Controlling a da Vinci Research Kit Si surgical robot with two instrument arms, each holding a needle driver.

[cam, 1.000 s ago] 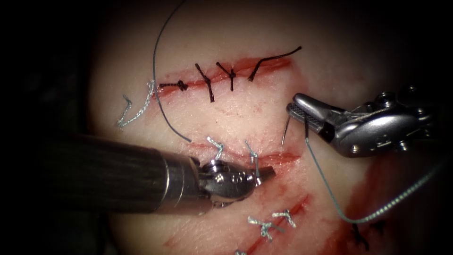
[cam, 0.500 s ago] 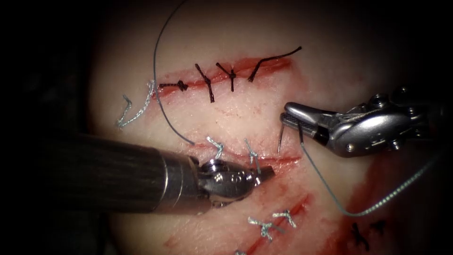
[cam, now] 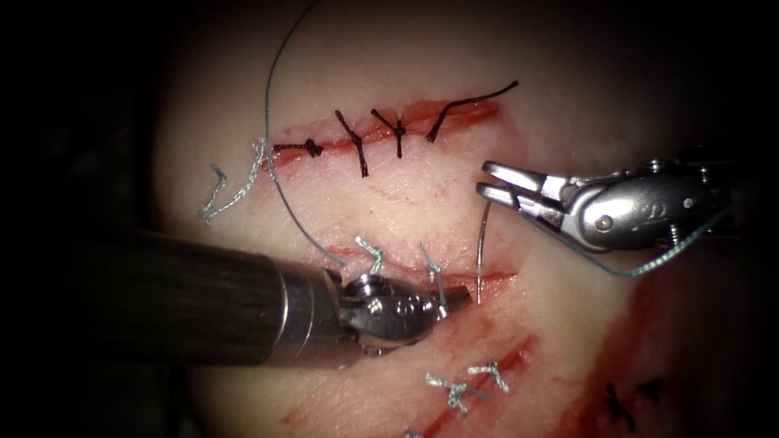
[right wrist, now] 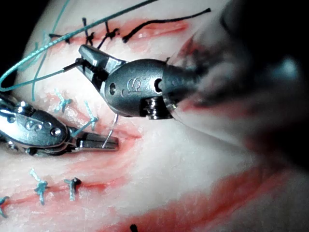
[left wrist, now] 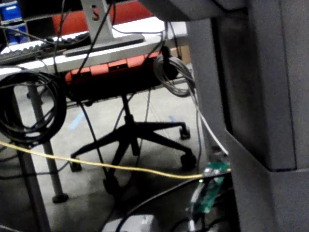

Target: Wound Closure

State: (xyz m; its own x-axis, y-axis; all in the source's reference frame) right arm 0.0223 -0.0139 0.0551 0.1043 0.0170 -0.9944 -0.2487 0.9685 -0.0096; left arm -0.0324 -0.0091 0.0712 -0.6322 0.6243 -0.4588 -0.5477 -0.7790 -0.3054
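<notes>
My right tool (cam: 483, 178) comes in from the right above the middle cut (cam: 497, 274), shut on the curved needle (cam: 482, 243) near its thread end. The needle hangs down from the jaws, and its tip meets the tissue (cam: 406, 199) at the cut's right end, just off the left tool's tip. I cannot tell whether the tip has entered. Teal thread (cam: 621, 272) loops from the needle under the right tool. My left tool (cam: 462, 297) lies on the cut with jaws shut, a teal stitch tail (cam: 432, 268) crossing them. The right wrist view shows the same needle (right wrist: 112, 128), right tool (right wrist: 83, 55) and left tool (right wrist: 111, 143).
The upper cut carries black stitches (cam: 398, 130). Teal knots (cam: 462, 385) sit on the lower cut, and loose teal ends (cam: 231, 191) lie at the far left. A long teal strand (cam: 268, 122) arcs up past the left shaft (cam: 203, 300). Red fluid (cam: 617, 365) stains the lower right.
The right tool moved left and turned its wrist, swinging the needle tip down onto the cut's right end. The thread loop under it rose and shortened. The left tool stayed still.
</notes>
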